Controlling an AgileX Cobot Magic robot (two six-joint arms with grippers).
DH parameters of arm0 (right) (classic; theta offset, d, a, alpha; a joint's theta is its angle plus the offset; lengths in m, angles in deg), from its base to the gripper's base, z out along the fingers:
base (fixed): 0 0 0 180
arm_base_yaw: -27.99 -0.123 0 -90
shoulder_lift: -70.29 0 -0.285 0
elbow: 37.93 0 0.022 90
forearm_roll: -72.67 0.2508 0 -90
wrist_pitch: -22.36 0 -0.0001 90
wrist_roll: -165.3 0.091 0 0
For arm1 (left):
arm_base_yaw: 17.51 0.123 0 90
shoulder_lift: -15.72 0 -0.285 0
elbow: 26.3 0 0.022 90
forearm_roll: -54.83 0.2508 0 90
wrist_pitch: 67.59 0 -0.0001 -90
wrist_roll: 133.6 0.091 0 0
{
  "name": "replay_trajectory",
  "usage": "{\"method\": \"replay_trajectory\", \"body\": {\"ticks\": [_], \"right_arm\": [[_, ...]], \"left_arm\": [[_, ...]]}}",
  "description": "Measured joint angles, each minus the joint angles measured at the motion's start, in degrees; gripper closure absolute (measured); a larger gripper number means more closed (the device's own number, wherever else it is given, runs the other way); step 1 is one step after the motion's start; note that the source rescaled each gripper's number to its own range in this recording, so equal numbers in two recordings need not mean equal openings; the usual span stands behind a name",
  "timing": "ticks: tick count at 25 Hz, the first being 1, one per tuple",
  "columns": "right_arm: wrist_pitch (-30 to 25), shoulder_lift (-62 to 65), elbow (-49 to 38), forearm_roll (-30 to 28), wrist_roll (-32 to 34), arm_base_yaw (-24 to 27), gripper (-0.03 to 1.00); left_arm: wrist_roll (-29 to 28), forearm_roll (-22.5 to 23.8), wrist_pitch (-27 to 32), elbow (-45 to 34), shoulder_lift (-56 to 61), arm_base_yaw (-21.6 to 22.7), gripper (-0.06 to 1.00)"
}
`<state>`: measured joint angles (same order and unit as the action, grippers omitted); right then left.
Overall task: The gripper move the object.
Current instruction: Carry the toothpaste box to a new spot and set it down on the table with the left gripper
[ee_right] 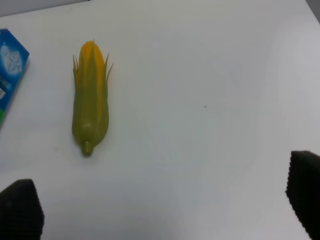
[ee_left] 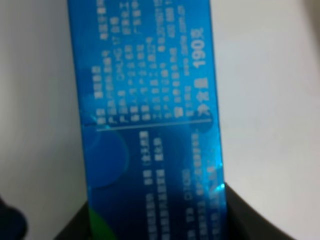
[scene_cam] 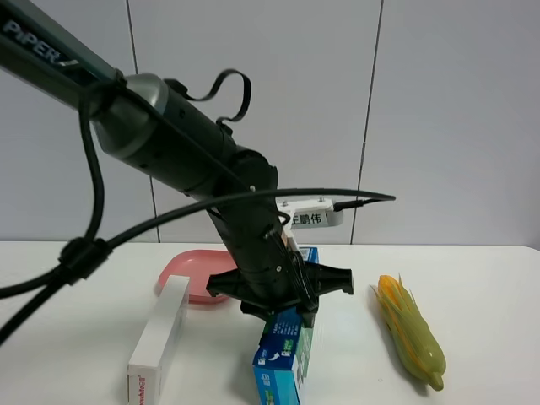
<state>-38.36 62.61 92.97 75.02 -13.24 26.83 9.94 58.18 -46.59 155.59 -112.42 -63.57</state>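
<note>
The left arm (scene_cam: pixel 186 160) sits nearest the high camera: a thick dark limb reaching down from the upper left, with a black cable looped along it.

The white tabletop (scene_cam: pixel 472 278) carries all the items.

The blue box (scene_cam: pixel 283 354), the item to be moved, lies at the centre of the tabletop. Its long axis runs from the far side towards the camera, leaning slightly left at the near end.

The left pincer (scene_cam: pixel 283 299) stands directly above the box, set across its width at about mid-length. In the left wrist view the box (ee_left: pixel 150 100) runs straight out from between the dark fingers (ee_left: pixel 250 220). They meet both long sides with no gap showing, so the pincer is judged clenched on the box. Whether the box rests on the tabletop or is raised cannot be told.

A white box (scene_cam: pixel 159 337) lies just to the left, roughly parallel and apart from the blue one. A corn cob (scene_cam: pixel 411 331) lies to the right, well apart.

A pink dish (scene_cam: pixel 198 274) sits behind the white box. A small name tag (scene_cam: pixel 310 217) is fixed to the arm.

The right pincer (ee_right: pixel 162 205) is released and empty, its tips spread wide over bare tabletop. The corn cob lies between it and the box end (ee_right: pixel 10 70).

Judgement: the left arm is the nearer one. Any travel should keep clear of the white box on the left.
</note>
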Motion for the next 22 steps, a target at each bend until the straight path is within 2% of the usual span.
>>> {"method": "replay_trajectory", "body": {"ticks": [7,12,17,22], "right_arm": [[0.0,0.0,0.0,0.0,0.0,0.0,-0.03],[0.0,0.0,0.0,0.0,0.0,0.0,-0.03],[0.0,0.0,0.0,0.0,0.0,0.0,-0.03],[0.0,0.0,0.0,0.0,0.0,0.0,-0.03]], "left_arm": [[4.52,0.8,6.49,0.0,9.3,0.0,0.94],[6.54,2.44,15.33,0.0,15.81,0.62,0.94],[6.54,5.26,22.83,0.0,20.21,4.89,0.94],[6.58,9.51,27.34,0.0,24.07,10.25,0.94]]}}
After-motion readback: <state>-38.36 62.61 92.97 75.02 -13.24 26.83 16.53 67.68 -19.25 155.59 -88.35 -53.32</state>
